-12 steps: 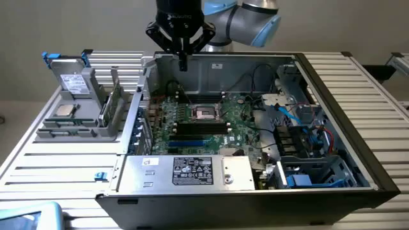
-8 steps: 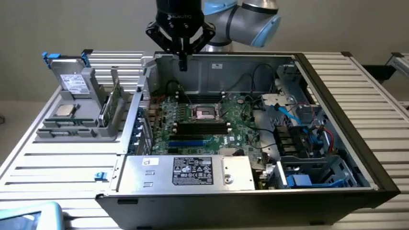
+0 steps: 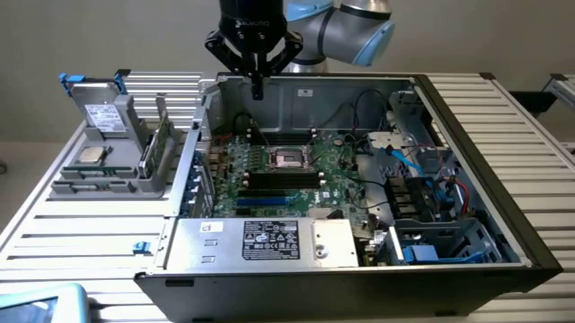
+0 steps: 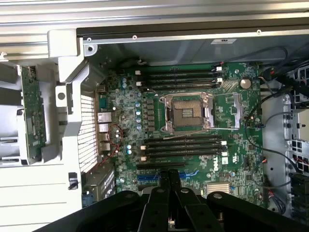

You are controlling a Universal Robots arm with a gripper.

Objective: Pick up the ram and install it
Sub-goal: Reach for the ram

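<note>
Ram (image 3: 158, 153) stood on edge in the grey holder (image 3: 99, 185) on the slatted table (image 3: 90, 229), just outside the left wall of the open case (image 3: 359, 286) on the exterior view's left. Through the wrist camera I saw the ram (image 4: 33, 116) only in part in that same holder, at the picture's left edge. A silver chip (image 3: 93, 155) lay flat in the holder just behind the ram, and a drive (image 3: 106, 118) stood upright at the holder's far end.

I had the gripper (image 3: 258, 86) hanging over the far left corner of the case, well apart from the ram. Its fingers were pressed together and gripped nothing. From the wrist, the gripper (image 4: 170, 176) was over the motherboard (image 4: 231, 159). On the board the square socket (image 3: 289, 158) sat bare and open, and a bank of black slots (image 3: 284, 180) lay just on its near side. I saw no stick in those slots (image 4: 183, 145).
</note>
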